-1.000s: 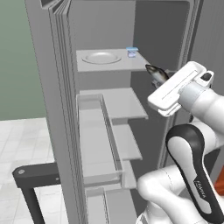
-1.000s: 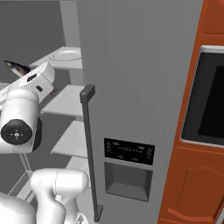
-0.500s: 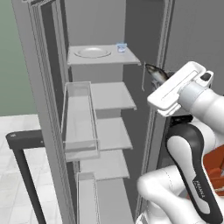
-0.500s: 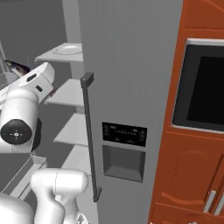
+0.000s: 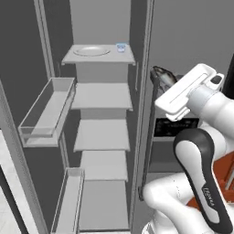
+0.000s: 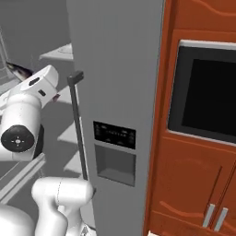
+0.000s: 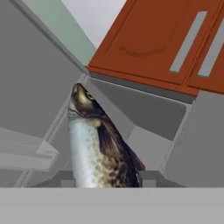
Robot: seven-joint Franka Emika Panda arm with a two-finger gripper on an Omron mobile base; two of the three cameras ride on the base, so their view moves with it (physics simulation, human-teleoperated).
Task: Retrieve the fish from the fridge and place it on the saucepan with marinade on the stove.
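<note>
Left base view: arm raised beside the fridge (image 5: 103, 55), gripper (image 5: 161, 78) clamped on fish (image 5: 164, 75); "FRANKA" on forearm.

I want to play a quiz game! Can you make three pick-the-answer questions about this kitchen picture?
1. Where is the fish?
A. On the top shelf
B. In the gripper
C. On the floor

2. What colour are the cupboards beside the fridge?
A. Reddish brown
B. Blue
C. Green

3. Is the fridge door by the shelves open?
A. Shut
B. Open
C. Missing

Answers: 1 B, the fish sticks up from the gripper in the hand view. 2 A, the cupboards around the black oven are reddish brown. 3 B, the shelves inside show.
</note>
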